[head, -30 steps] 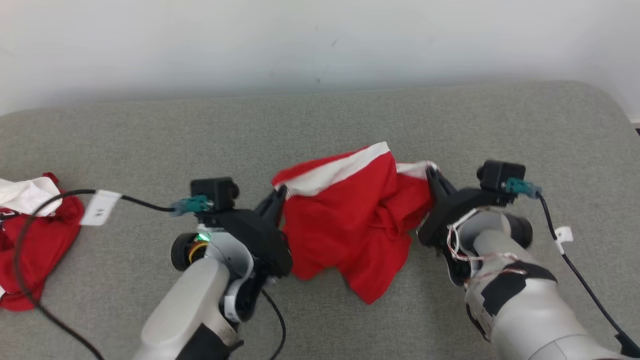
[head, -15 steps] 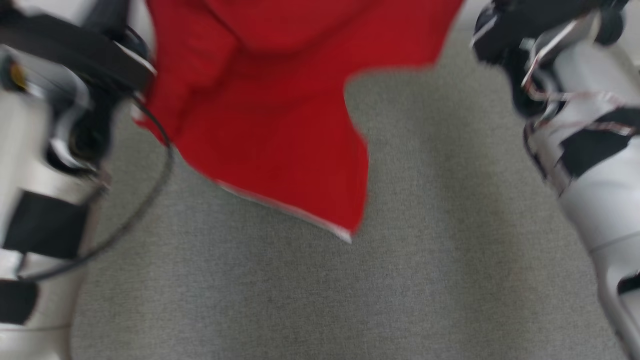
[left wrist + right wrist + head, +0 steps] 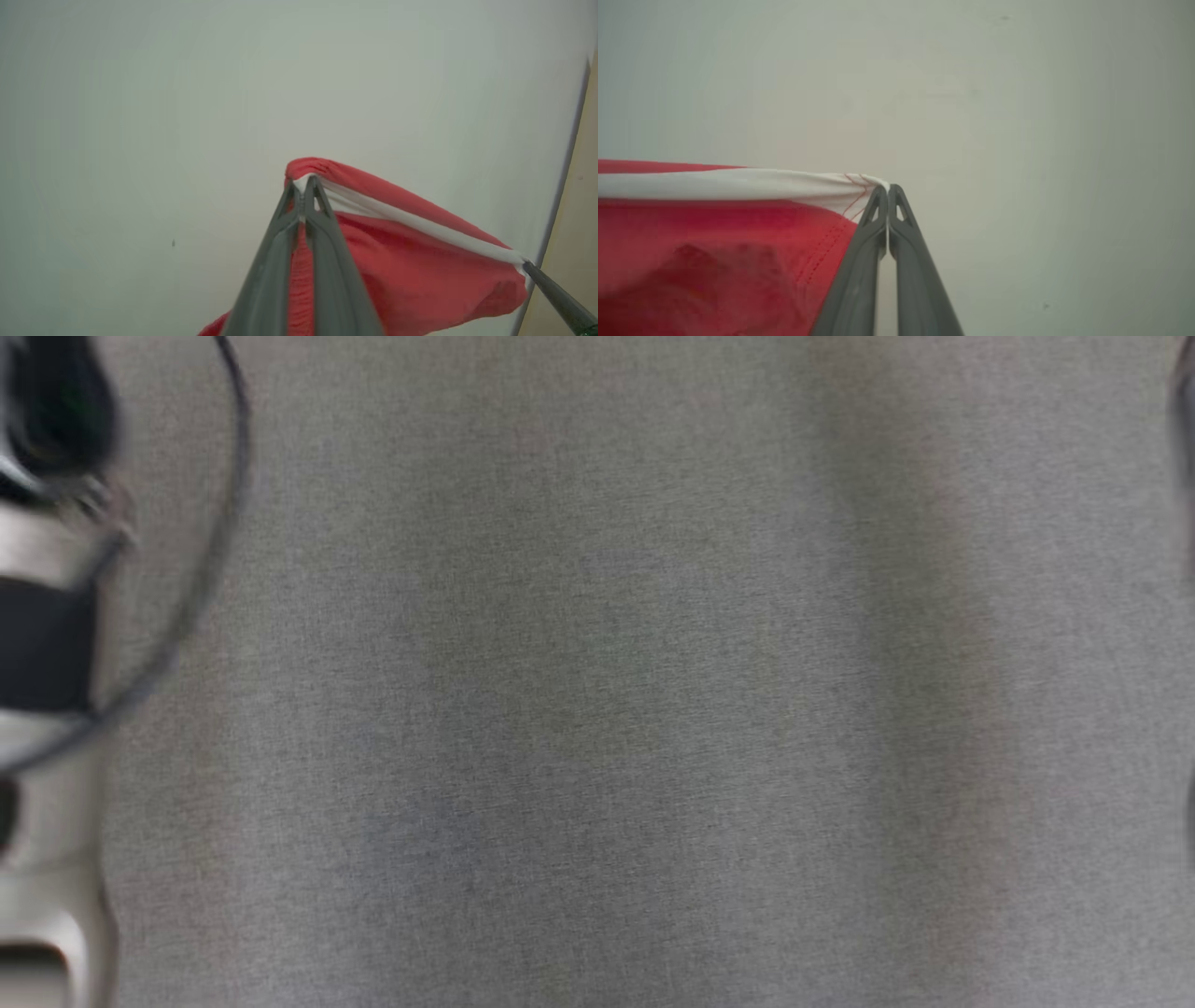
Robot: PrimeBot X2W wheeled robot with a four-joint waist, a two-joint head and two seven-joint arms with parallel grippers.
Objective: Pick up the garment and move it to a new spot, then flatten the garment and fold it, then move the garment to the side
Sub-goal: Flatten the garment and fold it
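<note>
Red garment (image 3: 420, 280) with a white band (image 3: 714, 184) stretches taut between both arms' tips: left gripper (image 3: 303, 186) clamps one band end, right gripper (image 3: 888, 189) clamps the other.

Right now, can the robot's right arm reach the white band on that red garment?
Yes, it seems so: the right gripper is shut on one end of the white band of the garment, with nothing in between. The left gripper pinches the other end.
</note>
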